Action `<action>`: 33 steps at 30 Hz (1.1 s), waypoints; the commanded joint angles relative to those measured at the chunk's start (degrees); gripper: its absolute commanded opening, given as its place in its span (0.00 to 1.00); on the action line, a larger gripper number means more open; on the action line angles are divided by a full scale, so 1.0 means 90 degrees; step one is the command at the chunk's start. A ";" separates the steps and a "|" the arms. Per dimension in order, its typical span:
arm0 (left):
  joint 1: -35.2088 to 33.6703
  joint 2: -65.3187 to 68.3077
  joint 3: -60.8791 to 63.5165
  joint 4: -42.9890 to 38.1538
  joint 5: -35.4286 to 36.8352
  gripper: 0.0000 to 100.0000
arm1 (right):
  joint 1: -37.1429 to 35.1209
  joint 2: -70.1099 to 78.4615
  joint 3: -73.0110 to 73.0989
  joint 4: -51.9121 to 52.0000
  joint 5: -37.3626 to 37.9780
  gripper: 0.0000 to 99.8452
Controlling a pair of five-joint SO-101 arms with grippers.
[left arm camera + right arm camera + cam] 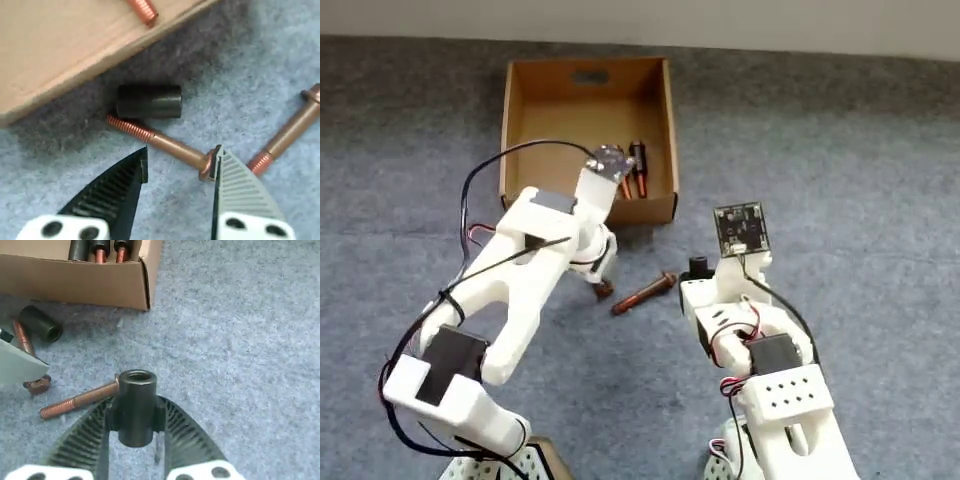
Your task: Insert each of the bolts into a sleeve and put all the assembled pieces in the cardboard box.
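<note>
Now my right jaws pinch a sleeve (134, 405).
My left jaws stand spread by a bolt (172, 145) near the box (60, 55).

Light was even and fairly bright, from overhead; soft shadows lay on the grey carpet (880, 150) along the cardboard box (516, 130) at its near wall

The high camera looked steeply down from well above onto the box (570, 115), while both wrist cameras stood very near the carpet (840, 150) before it, sharing one loose bolt (642, 294).
</note>
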 commanded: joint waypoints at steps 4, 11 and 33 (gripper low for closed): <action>0.0034 0.0073 -0.0073 -0.0117 0.0215 0.21 | 0.0073 -0.0132 -0.0054 -0.0063 -0.0068 0.01; 0.0005 0.0083 -0.0015 -0.0068 0.0225 0.21 | 0.0073 -0.0132 -0.0044 -0.0063 -0.0068 0.01; -0.0190 0.0063 0.0630 0.0283 0.1455 0.21 | 0.0073 -0.0132 -0.0044 -0.0063 -0.0068 0.01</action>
